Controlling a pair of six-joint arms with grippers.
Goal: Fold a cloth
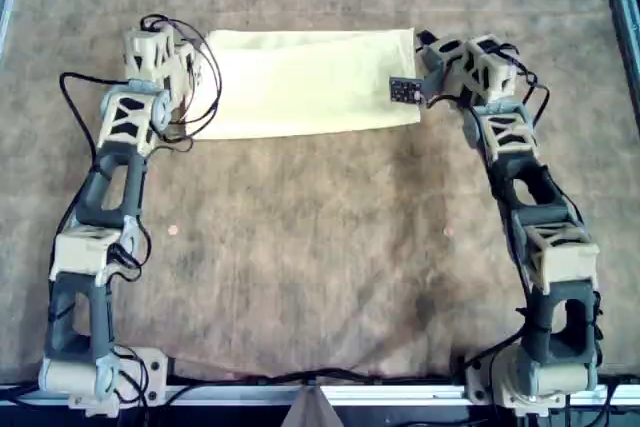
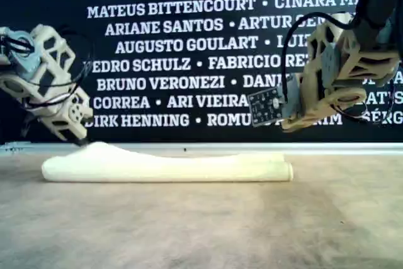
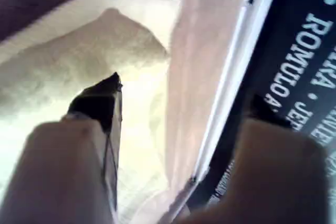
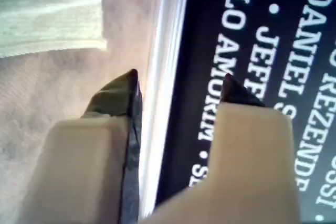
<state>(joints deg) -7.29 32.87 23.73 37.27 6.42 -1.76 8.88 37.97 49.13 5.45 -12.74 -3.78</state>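
The mat (image 1: 320, 247) spreads brown and mottled under everything, and the black name wall (image 2: 189, 48) stands behind its far edge in the exterior view. The cloth (image 1: 300, 82) lies on the mat toward that far edge, pale yellow, folded into a long band with one layer lapped over the other; in the exterior view it is a low flat roll (image 2: 167, 167) in front of the wall. My two arms reach up along either side of the cloth. My left claw (image 3: 178, 108) is at the cloth's end on the overhead view's left, just above the fabric; its fingers (image 3: 100, 103) are spread apart and hold nothing, with cloth showing beneath them. My right claw (image 4: 181, 87) hangs off the cloth's other end, raised clear of the mat in the exterior view; its fingers (image 4: 118, 95) are also parted and empty, the cloth's corner (image 4: 52, 14) nearby but not touching.
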